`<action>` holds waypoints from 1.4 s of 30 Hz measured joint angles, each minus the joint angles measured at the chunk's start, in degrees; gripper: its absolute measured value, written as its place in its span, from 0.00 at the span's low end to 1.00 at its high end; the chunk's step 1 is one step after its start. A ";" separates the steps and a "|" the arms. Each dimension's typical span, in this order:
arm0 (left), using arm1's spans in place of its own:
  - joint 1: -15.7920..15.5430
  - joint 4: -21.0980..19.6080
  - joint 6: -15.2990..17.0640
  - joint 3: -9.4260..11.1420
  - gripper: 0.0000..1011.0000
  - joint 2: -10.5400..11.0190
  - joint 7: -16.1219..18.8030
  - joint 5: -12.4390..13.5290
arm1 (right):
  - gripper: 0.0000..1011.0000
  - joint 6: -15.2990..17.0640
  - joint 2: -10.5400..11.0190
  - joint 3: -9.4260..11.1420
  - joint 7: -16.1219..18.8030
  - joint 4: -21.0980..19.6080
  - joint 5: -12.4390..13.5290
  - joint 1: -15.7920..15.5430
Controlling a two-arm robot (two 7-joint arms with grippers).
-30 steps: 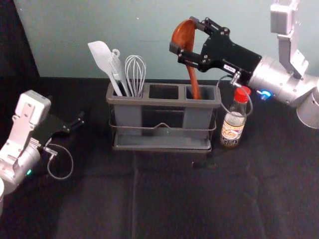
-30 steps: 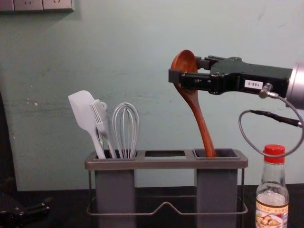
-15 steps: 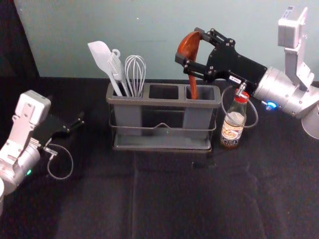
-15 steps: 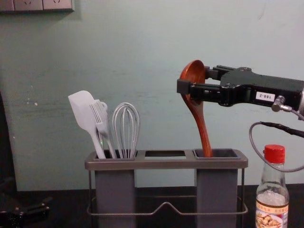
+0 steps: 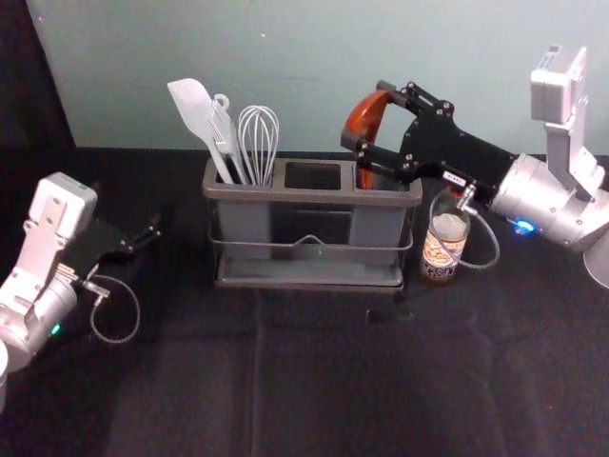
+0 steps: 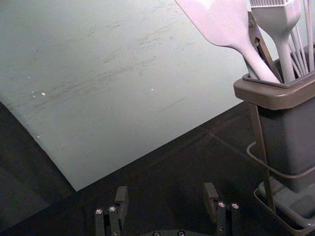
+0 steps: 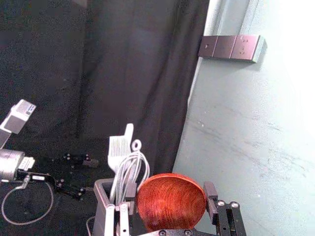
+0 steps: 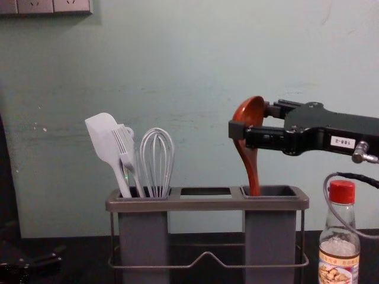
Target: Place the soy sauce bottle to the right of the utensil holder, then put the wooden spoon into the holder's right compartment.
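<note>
In the head view my right gripper (image 5: 368, 113) is shut on the bowl of the wooden spoon (image 5: 362, 120); so is the right gripper (image 7: 171, 192) in its wrist view, around the bowl (image 7: 170, 202). The spoon's handle (image 8: 251, 171) goes down, nearly upright, into the right compartment of the utensil holder (image 8: 207, 203); its lower end is hidden inside. The soy sauce bottle (image 5: 441, 255) stands upright just right of the holder, its top hidden by the right arm in the head view. My left gripper (image 5: 147, 235) is parked at the left, open in its wrist view (image 6: 166, 197).
A white spatula (image 8: 105, 139), a brush (image 8: 126, 151) and a whisk (image 8: 157, 157) stand in the holder's left compartment. The wall (image 5: 285, 57) rises close behind the holder. The right arm's looped cable (image 5: 493, 238) hangs beside the bottle.
My right gripper has come down and slightly right with the spoon, whose handle sits deeper in the compartment and more upright. The left arm, holder and bottle stay put.
</note>
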 joint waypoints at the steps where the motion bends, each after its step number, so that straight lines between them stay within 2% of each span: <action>1: 0.00 0.00 0.00 0.00 0.99 0.00 0.00 0.00 | 0.83 0.00 0.05 0.06 -0.05 -0.07 -0.01 -0.14; 16: 0.00 0.00 0.00 0.00 0.99 0.00 0.00 0.00 | 0.83 0.08 0.77 0.85 -0.37 -0.76 -0.13 -2.32; 30: 0.00 0.00 0.00 0.00 0.99 0.00 0.00 0.00 | 0.83 0.33 0.75 0.84 -0.36 -0.68 -0.18 -2.49; 33: 0.00 0.00 0.00 0.00 0.99 0.00 0.00 0.00 | 0.87 0.35 0.75 0.83 -0.37 -0.68 -0.18 -2.49; 38: 0.00 0.00 0.00 0.00 0.99 0.00 0.00 0.00 | 0.99 0.39 0.75 0.82 -0.38 -0.68 -0.18 -2.46; 42: 0.00 0.00 0.00 0.00 0.99 0.00 0.00 0.00 | 0.99 0.40 0.75 0.81 -0.39 -0.68 -0.17 -2.45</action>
